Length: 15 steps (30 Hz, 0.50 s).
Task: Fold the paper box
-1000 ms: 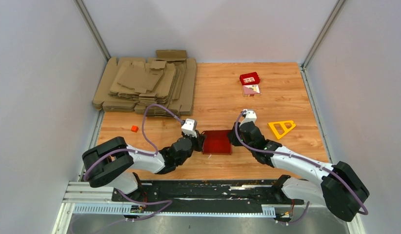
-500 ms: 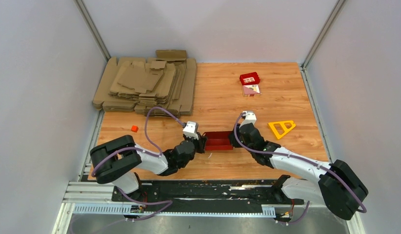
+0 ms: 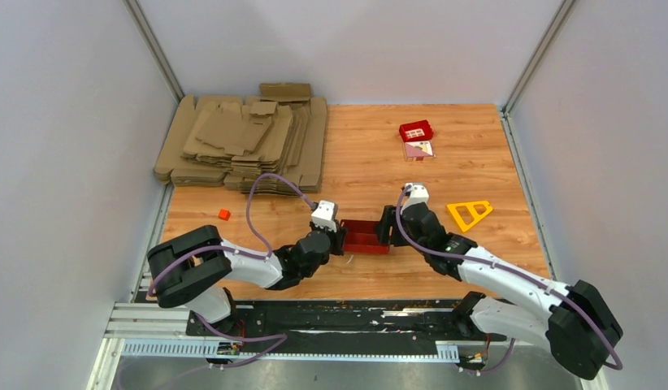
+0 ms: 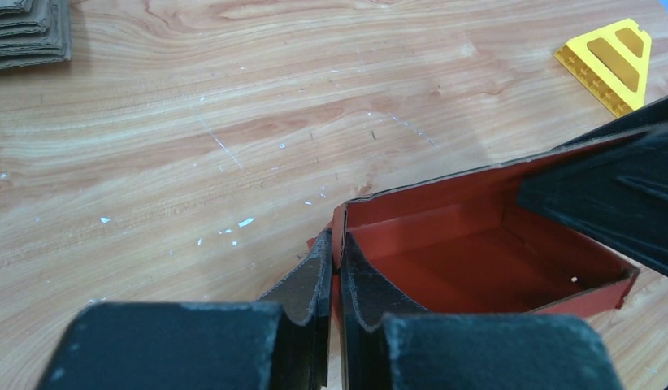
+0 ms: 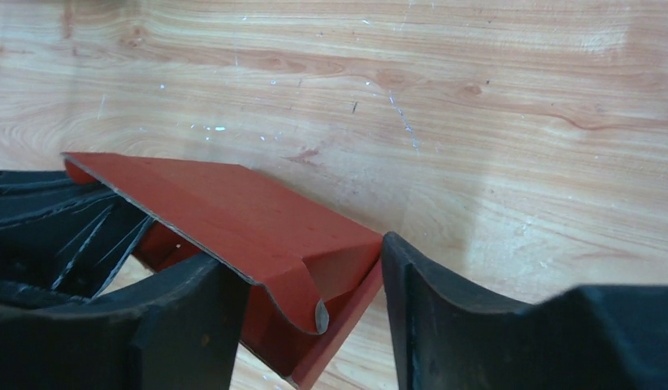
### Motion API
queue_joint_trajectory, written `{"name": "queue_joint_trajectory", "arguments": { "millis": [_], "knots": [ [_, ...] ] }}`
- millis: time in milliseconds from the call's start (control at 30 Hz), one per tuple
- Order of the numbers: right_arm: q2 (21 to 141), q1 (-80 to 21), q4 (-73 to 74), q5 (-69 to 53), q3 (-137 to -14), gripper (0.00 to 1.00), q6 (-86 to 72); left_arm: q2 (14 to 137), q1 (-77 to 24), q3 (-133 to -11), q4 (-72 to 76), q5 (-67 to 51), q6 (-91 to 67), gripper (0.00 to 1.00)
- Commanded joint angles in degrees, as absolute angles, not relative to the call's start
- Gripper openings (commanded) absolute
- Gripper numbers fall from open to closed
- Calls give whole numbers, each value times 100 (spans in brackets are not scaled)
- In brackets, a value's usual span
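Note:
The paper box [image 3: 366, 236] is bright red card standing as an open tray near the table's front middle. In the left wrist view my left gripper [image 4: 337, 272] is shut on the box's left wall [image 4: 340, 231], one finger inside and one outside. The box's red inside [image 4: 477, 260] shows beyond it. My right gripper [image 3: 388, 228] is open at the box's right end. In the right wrist view a red flap [image 5: 233, 207] curls down between its spread fingers [image 5: 444, 309], and the right finger touches the box's corner. My left gripper [image 3: 340, 238] also shows from above.
A stack of brown cardboard sheets [image 3: 241, 142] lies at the back left. A small red tile [image 3: 416, 130] sits at the back right. A yellow triangle [image 3: 469, 213] lies right of my right gripper. A small orange block [image 3: 223, 214] lies at the left.
The red box looks narrower from above; its walls now stand up as a tray. Both grippers have shifted slightly right with it, and the right arm has swung closer.

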State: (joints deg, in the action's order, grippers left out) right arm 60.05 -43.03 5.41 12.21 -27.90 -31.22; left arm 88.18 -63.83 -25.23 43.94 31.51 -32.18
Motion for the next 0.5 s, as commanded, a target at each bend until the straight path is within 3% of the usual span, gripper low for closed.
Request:
{"name": "queue_joint_trajectory", "arguments": {
  "millis": [0, 100, 267, 333, 467],
  "knots": [
    [5622, -4338, 1050, 934, -3095, 65, -3099, 8745, -6453, -2619, 4100, 3118, -2967, 9],
    [5404, -4339, 1422, 704, -3126, 78, -3098, 8749, -6453, -2626, 4091, 3141, -2869, 9],
    [4900, -4335, 1703, 185, -3269, 89, -2976, 8731, -6460, -2628, 4078, 3167, -2689, 9],
    [4797, -4336, 1714, -289, -3431, 97, -2688, 8736, -6460, -2615, 4142, 3129, -2620, 9],
    [4961, -4336, 2209, -303, -3974, 98, -2018, 8762, -6465, -2529, 4496, 2899, -2486, 8]
  ]
}}
